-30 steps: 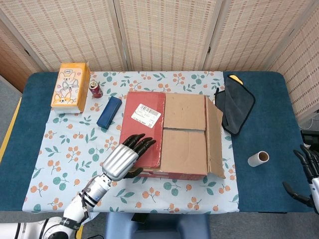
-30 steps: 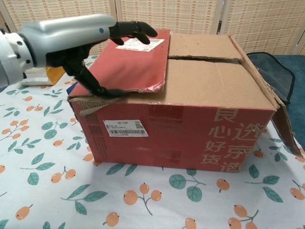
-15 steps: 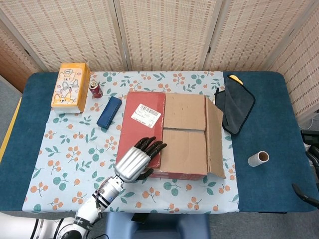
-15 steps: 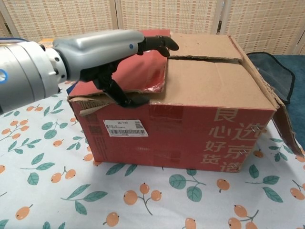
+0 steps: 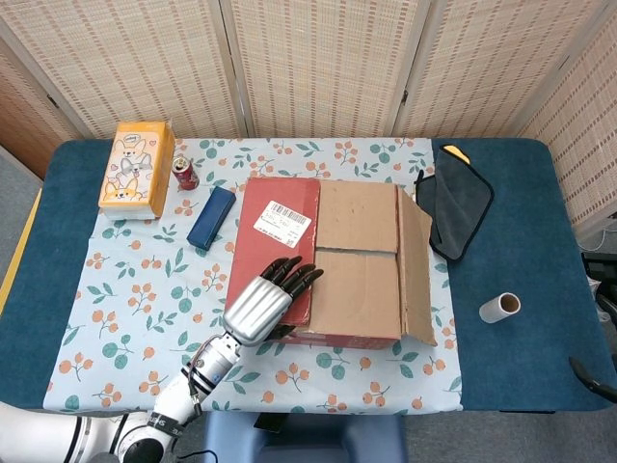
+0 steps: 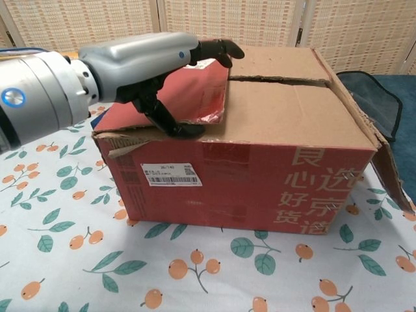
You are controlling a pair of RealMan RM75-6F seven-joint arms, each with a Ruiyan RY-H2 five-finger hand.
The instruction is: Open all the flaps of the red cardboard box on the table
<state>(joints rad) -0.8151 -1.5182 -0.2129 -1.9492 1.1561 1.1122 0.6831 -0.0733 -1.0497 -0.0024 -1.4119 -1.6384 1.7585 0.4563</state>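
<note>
The red cardboard box [image 5: 328, 260] stands mid-table. Its red left flap [image 5: 275, 241] lies flat on top, overlapping two brown flaps [image 5: 355, 253] that lie folded shut. The right flap [image 5: 416, 265] hangs outward. My left hand [image 5: 266, 302] hovers over the near part of the red flap with nothing in it. In the chest view its fingers [image 6: 218, 48] stretch to that flap's [image 6: 198, 91] right edge, and its thumb [image 6: 174, 125] touches the top near the front rim. Only a dark fingertip of my right hand [image 5: 590, 371] shows at the far right edge.
An orange tissue box [image 5: 138, 169], a red can [image 5: 184, 174] and a blue case [image 5: 211, 217] sit left of the box. A dark cloth [image 5: 455, 207] lies to its right, and a cardboard roll [image 5: 500, 307] stands on the blue table cover.
My left hand has slid right along the box's near side, its fingers now at the red flap's edge. My right hand has drawn back almost out of the head view.
</note>
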